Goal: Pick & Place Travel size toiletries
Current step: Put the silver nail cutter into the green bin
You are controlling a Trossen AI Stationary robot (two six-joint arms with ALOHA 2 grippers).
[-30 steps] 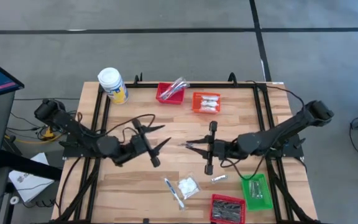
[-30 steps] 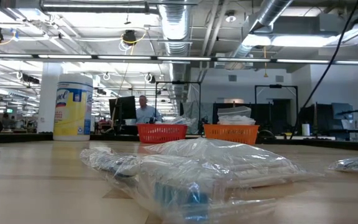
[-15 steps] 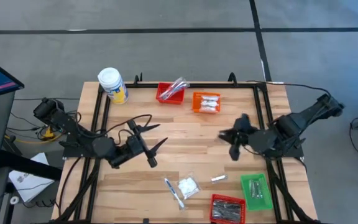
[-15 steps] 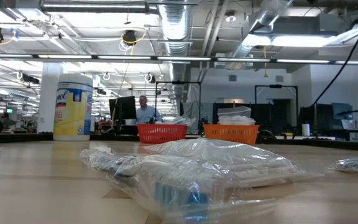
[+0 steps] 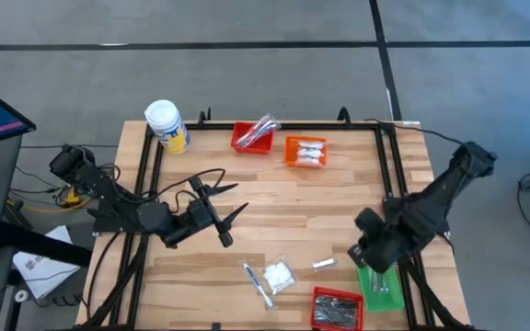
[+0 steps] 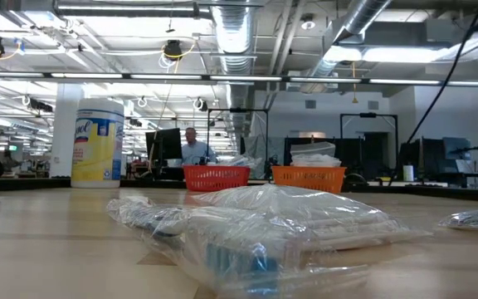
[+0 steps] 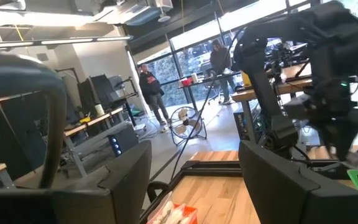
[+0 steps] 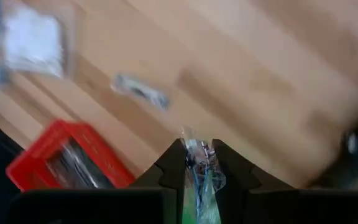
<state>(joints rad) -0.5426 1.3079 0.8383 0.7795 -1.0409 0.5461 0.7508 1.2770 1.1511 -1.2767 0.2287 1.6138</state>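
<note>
My right gripper [image 8: 197, 148] points down over the table's near right part, close to the green basket [image 5: 380, 281], shut on a small clear-wrapped toiletry [image 8: 199, 163]. In the high view its wrist [image 5: 375, 246] hides the fingers. On the wood near the front lie a white packet [image 5: 280, 273], a clear-wrapped stick [image 5: 256, 284] and a silver stick [image 5: 324, 265]. My left gripper [image 5: 232, 202] hovers open and level over the table's left middle, with nothing between its fingers. My right gripper pinches the clear wrapper's upper end [image 8: 196, 153] between its two fingers, coming from above and pointing down. The packet hangs below the fingertips, clear of the table.
A red basket [image 5: 337, 309] with dark sticks stands at the near edge beside the green one. At the far edge stand another red basket [image 5: 252, 137], an orange basket [image 5: 305, 152] and a yellow jar [image 5: 167, 125]. Bare wood lies between the arms.
My right gripper has swung from the table's middle toward the near right corner, sinking a lot, and has tipped from level to pointing down, staying shut on the packet. My left arm has kept still.
</note>
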